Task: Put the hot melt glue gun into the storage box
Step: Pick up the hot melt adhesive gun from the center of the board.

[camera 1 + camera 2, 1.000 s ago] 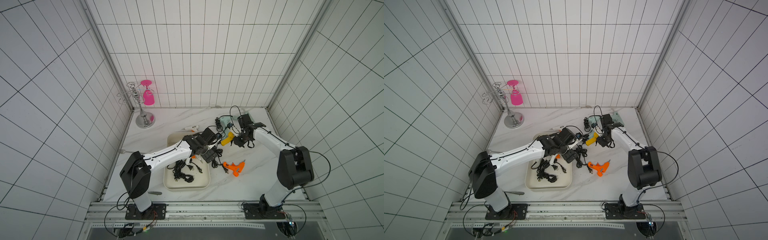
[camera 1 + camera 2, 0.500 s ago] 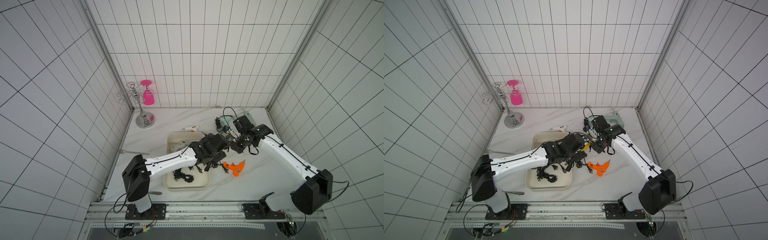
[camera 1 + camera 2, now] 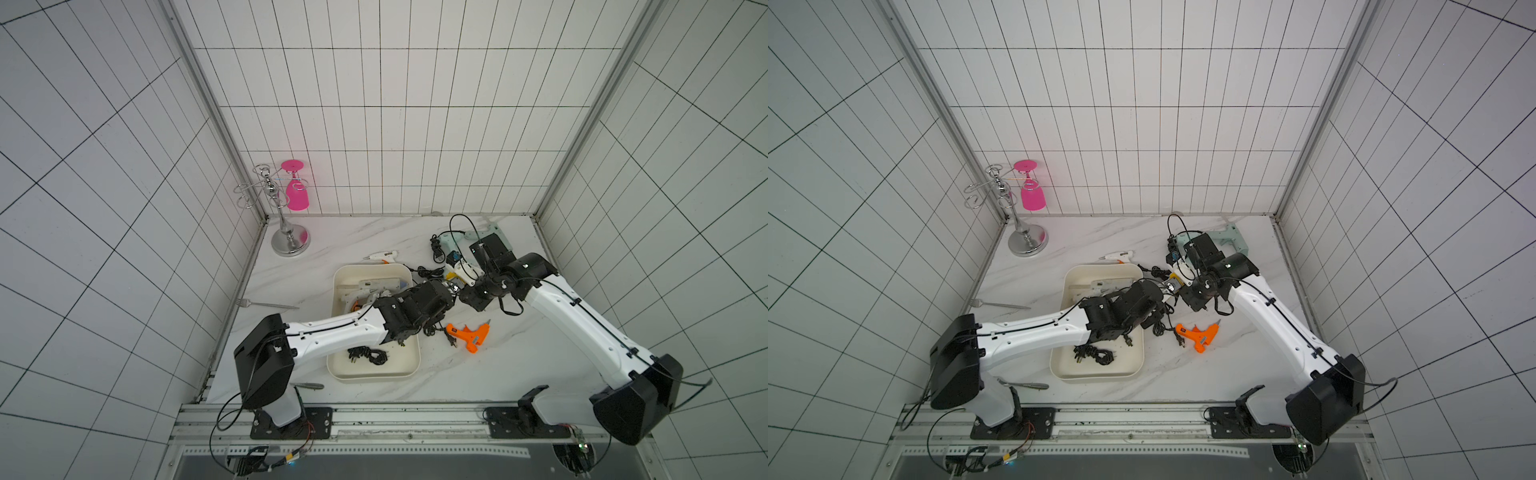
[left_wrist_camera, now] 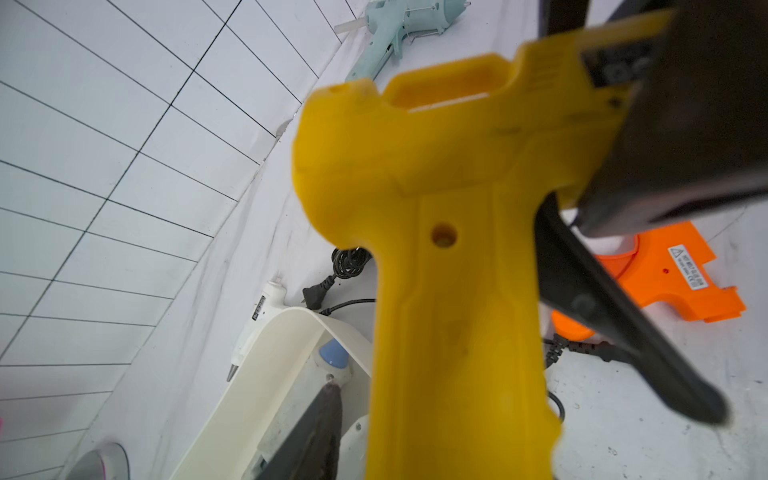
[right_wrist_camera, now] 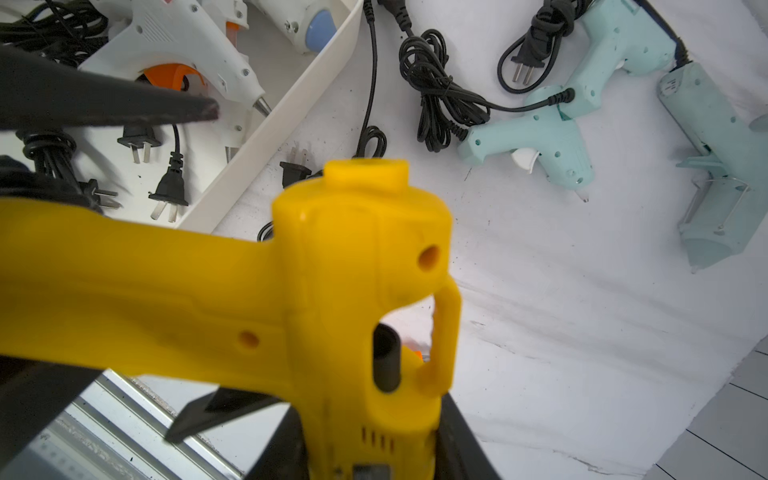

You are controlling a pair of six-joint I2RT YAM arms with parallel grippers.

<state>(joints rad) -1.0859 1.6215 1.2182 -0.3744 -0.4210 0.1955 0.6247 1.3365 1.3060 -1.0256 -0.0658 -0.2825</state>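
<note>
- White-tiled walls close in a marbled bench point(image 3: 309, 278), and the storage box point(image 3: 374, 376) lies near its middle.
- Inside the box are white glue guns point(image 5: 178, 37) at the far end (one with an orange trigger, one with a blue cap). Black cords with plugs point(image 3: 368, 356) are coiled on the near floor.
- Outside it on the bench, an orange glue gun point(image 3: 469, 336) lies to the right. A small white gun point(image 3: 380, 257) lies just past the far wall, and mint-green guns point(image 5: 536, 133) lie at the back right.
- The hot melt glue gun point(image 5: 332, 270), a yellow one, hangs in the air just beyond the box's far right corner, not in the box.
- The right gripper point(image 5: 370, 440) has its fingers clenched on the front part of the gun's body.
- The left gripper point(image 5: 187, 249) has a finger on either side of the handle. Whether they press on it cannot be told.
- Since a second ago the left arm has partly closed its gripper around the yellow gun's handle.
- The right arm has drawn back and up, with its shoulder link now lower and nearer the rail.
- The orange gun lies where it did.
</note>
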